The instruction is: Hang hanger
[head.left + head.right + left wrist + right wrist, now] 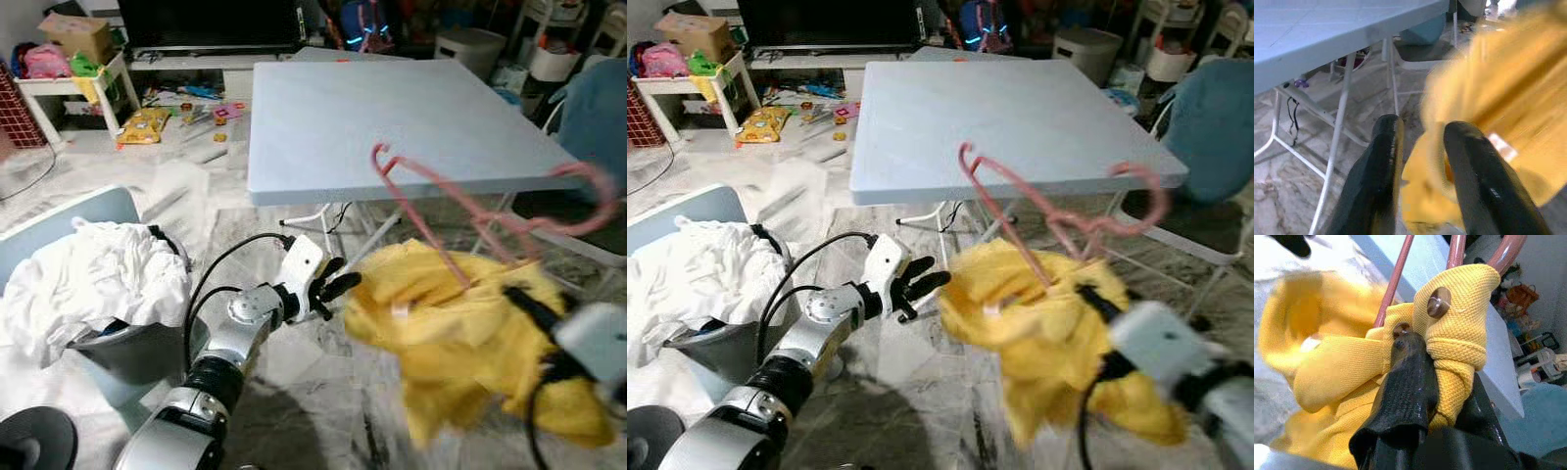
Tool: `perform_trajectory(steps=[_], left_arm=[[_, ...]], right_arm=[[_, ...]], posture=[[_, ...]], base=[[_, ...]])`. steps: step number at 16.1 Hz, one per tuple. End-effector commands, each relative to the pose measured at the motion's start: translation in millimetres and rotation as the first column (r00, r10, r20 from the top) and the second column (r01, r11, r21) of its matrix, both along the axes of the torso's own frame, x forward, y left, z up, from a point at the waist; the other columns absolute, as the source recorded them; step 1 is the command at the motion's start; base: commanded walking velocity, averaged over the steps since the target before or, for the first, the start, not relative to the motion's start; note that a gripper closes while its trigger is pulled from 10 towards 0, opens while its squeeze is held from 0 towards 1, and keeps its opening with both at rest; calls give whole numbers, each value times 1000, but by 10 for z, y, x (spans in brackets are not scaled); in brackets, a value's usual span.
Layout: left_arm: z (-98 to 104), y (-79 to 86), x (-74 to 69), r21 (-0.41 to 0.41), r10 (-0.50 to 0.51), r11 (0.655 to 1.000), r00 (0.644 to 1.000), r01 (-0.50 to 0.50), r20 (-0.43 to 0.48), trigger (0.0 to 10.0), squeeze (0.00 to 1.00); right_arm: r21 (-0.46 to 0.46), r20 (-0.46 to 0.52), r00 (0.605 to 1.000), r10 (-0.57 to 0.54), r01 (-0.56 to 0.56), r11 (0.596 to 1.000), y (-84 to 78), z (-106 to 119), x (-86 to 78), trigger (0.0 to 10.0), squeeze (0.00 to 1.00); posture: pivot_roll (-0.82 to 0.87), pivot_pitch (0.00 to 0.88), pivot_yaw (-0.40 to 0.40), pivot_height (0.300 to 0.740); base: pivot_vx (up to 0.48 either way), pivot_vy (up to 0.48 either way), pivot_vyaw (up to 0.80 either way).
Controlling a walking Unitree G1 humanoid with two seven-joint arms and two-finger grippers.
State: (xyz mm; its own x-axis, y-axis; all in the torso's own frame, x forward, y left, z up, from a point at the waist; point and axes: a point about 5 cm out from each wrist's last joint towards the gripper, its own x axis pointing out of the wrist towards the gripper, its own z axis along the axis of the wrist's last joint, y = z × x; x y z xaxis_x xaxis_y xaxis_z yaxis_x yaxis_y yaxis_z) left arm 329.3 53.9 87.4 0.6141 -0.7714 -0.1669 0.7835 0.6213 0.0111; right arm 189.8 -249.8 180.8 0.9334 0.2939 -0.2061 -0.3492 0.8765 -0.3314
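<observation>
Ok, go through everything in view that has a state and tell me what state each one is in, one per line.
pink hanger: lifted in the air, tilted, partly inside the garment.
yellow garment: bunched, hanging off the hanger, gripped by the right gripper.
right gripper: fingers shut on the yellow garment.
left gripper: fingers open, at the garment's edge.
white laundry: heaped in the basket.
folding table: standing, top bare.
</observation>
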Motion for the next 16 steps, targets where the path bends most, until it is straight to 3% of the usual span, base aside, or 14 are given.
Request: perform_trajectory(steps=[1,3,6,8,12,13,14,16], left_arm=[[48,-27,-6,14,-26,1000,999,26,40,10000,1000],[37,-58,-64,6,-81,997,996,81,46,10000,1000],[88,-98,-208,-12,-240,970,964,243,115,10000,1000],[110,-58,-253,-5,-314,948,942,317,114,10000,1000],[184,16,-402,116,-565,825,815,554,129,10000,1000],[223,7,-402,120,-580,814,803,568,135,10000,1000],[255,0,-400,144,-597,802,789,580,148,10000,1000],[267,0,-387,150,-594,804,789,575,159,10000,1000]], right_arm=[[-45,27,999,-17,19,999,-14,31,46,10000,0],[-147,18,998,-63,65,987,-76,-39,151,10000,0],[-289,-12,999,-29,24,957,-84,-168,196,10000,0],[-297,-55,998,-4,-13,955,-102,-220,177,10000,0],[-342,-152,986,73,-122,932,-192,-348,140,10000,0],[-385,-186,976,116,-181,905,-218,-368,106,10000,0],[-381,-251,950,185,-272,884,-226,-382,43,10000,0],[-353,-310,919,244,-350,868,-227,-381,-25,10000,0]], posture=[[-61,0,-27,740],[-60,0,-31,740],[-69,0,-22,740],[-66,0,-22,740],[-66,0,-22,740],[-66,0,-22,740],[-66,0,-22,740],[-62,0,-24,740]], base=[[0,0,0],[0,0,0],[0,0,0],[0,0,0],[0,0,0],[0,0,0],[0,0,0],[0,0,0]])
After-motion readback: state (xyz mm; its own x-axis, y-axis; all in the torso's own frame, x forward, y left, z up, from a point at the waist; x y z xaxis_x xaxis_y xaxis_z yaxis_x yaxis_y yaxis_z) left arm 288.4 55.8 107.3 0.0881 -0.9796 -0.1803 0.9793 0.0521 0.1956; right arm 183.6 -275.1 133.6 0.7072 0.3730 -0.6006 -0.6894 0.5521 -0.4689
